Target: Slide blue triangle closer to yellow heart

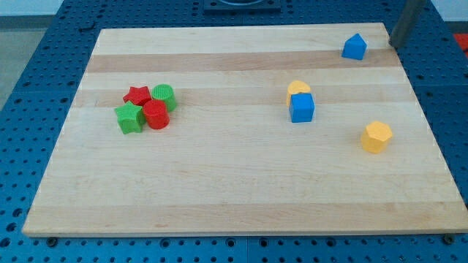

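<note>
The blue triangle [355, 47] sits near the board's top right corner. The yellow heart [298, 88] lies toward the view's lower left of it, near the board's middle right, touching the top side of a blue cube [301, 107]. My tip [395, 44] is at the view's top right, just right of the blue triangle with a small gap between them; the dark rod slants up out of the frame.
A yellow hexagon block [376, 136] lies at the right, below the triangle. At the left is a tight cluster: red star [137, 95], green cylinder [163, 96], green star [129, 117], red cylinder [155, 115]. The wooden board [234, 190] rests on a blue perforated table.
</note>
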You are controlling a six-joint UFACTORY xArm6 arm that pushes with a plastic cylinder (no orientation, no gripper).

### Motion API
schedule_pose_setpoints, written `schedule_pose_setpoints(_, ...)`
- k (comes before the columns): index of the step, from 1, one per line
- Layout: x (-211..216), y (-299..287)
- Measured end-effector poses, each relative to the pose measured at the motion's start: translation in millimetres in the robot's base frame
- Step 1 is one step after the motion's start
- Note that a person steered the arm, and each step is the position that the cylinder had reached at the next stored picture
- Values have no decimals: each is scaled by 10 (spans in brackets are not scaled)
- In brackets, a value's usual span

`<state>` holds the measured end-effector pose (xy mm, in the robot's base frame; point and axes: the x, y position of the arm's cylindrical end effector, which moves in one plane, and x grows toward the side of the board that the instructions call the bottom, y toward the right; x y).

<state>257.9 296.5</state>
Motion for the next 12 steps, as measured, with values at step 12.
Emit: schedule_pose_setpoints(12, 1076, -1661)
